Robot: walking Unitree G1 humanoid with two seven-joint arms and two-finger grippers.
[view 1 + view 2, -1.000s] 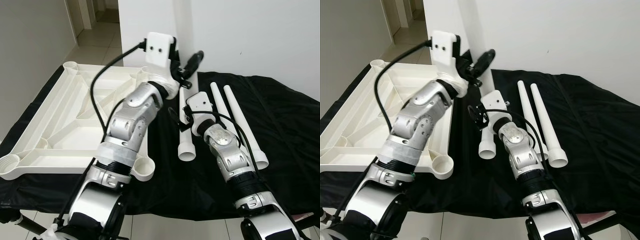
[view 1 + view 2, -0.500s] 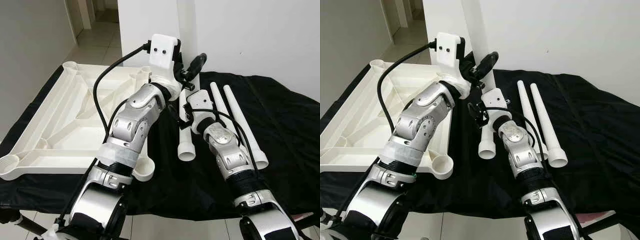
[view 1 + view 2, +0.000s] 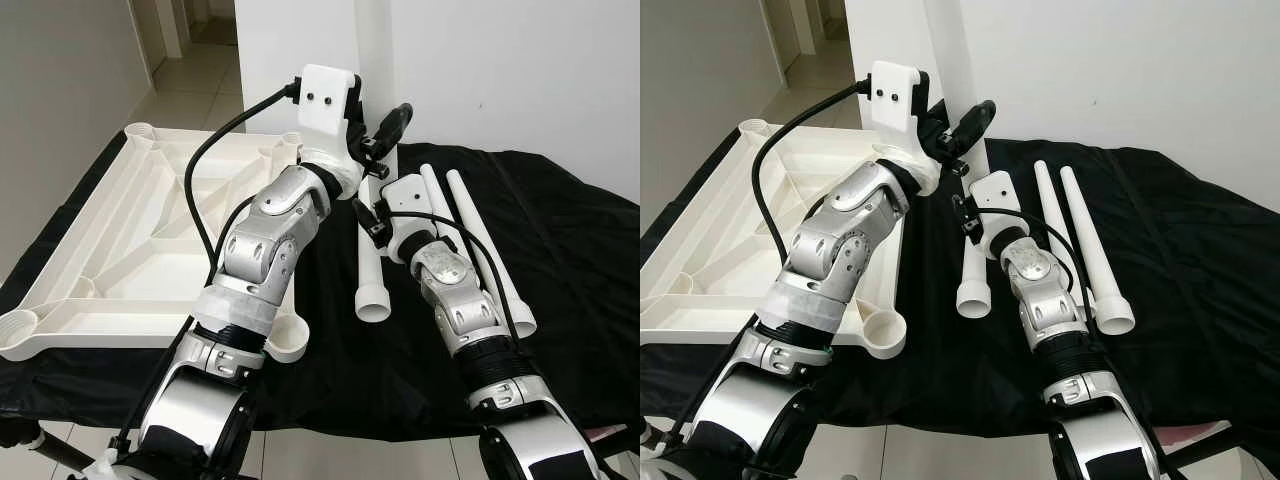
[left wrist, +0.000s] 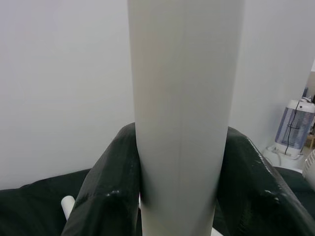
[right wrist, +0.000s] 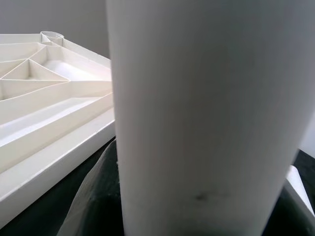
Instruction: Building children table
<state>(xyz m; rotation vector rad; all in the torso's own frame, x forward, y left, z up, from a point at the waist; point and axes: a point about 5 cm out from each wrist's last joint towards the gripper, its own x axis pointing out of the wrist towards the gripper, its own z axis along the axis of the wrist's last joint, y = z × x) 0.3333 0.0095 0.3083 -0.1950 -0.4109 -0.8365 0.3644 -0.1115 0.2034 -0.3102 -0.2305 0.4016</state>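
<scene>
Left gripper is clamped on an upright table leg. Right gripper grips the same leg, at three o'clock of the inverted tabletop, presumably for socket insertion.

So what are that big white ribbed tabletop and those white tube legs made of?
The big white ribbed tabletop looks like moulded plastic: matte, with thin ribs and corner sockets. The white tube legs seem to be the same smooth plastic, hollow at their open ends.
</scene>
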